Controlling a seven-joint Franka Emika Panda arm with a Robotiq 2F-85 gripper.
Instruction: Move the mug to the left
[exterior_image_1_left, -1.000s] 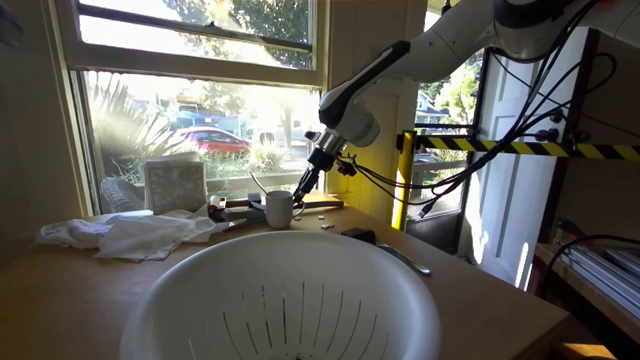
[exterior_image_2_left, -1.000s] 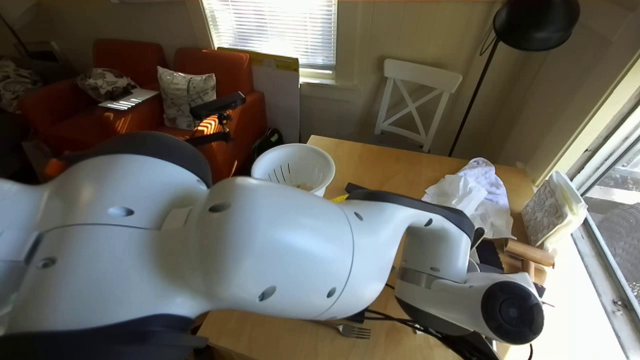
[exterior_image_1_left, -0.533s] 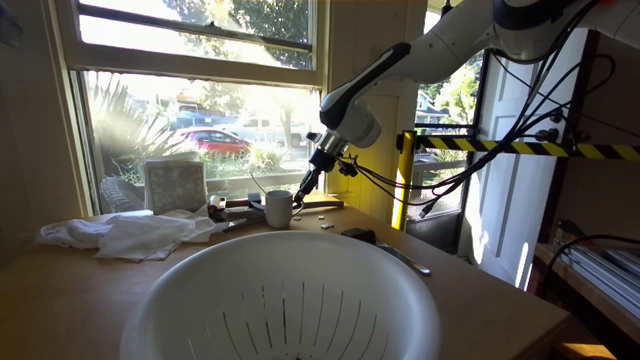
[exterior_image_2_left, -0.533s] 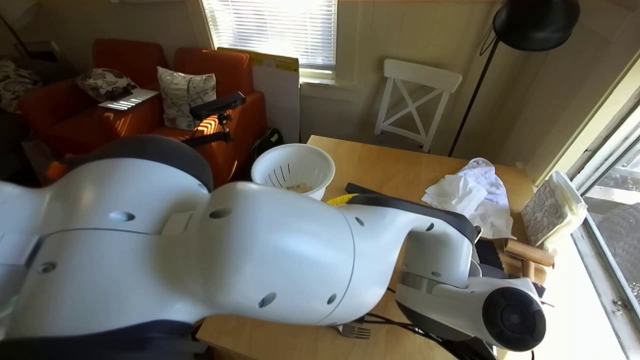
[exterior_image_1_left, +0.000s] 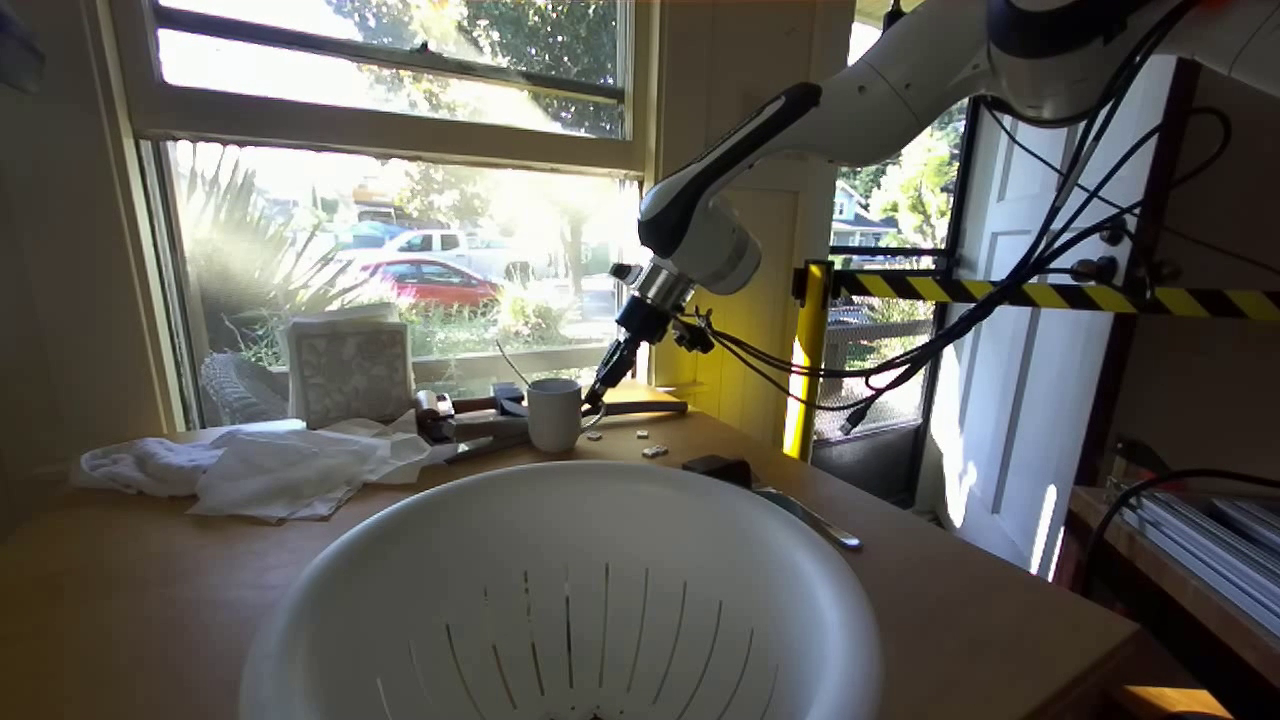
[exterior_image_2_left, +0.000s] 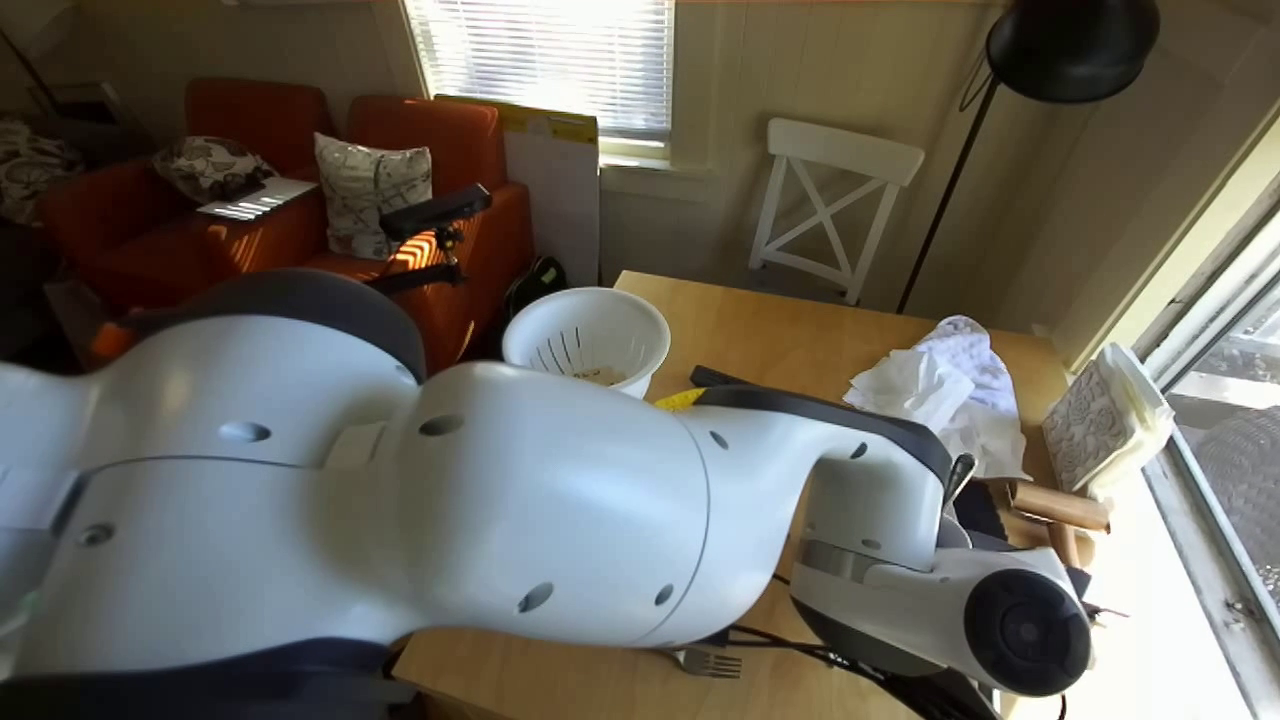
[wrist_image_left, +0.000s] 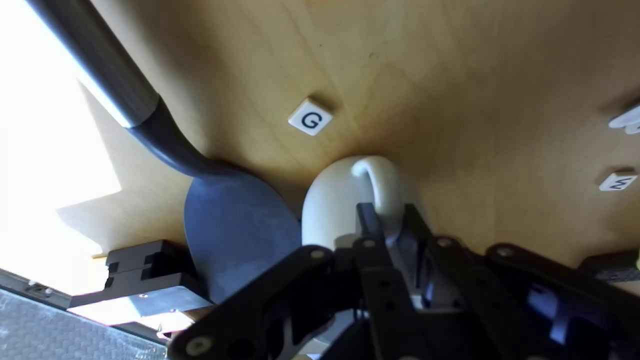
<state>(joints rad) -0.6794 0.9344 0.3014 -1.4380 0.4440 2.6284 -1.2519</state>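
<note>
The small white mug (exterior_image_1_left: 554, 415) stands upright near the far side of the table in an exterior view, a thin utensil handle (exterior_image_1_left: 514, 364) rising at its rim. My gripper (exterior_image_1_left: 593, 400) reaches its right side from above at a slant. In the wrist view the mug (wrist_image_left: 327, 200) has its curved handle (wrist_image_left: 382, 182) between the two black fingers of my gripper (wrist_image_left: 389, 216), which is shut on it. Whether the mug's base touches the table I cannot tell. In an exterior view the arm (exterior_image_2_left: 560, 510) hides most of the mug.
A large white slotted bowl (exterior_image_1_left: 560, 520) fills the foreground. A grey spatula (wrist_image_left: 235, 225) lies close beside the mug, with letter tiles (wrist_image_left: 310, 117) nearby. White cloth and paper (exterior_image_1_left: 310, 465) lie to the left; a dark block (exterior_image_1_left: 718, 470) and a fork (exterior_image_2_left: 710, 662) are also there.
The mug and fingertips have shifted slightly left and up in an exterior view. The utensil at the mug has tipped a little, and more of it shows beside the arm. The arm barely moved.
</note>
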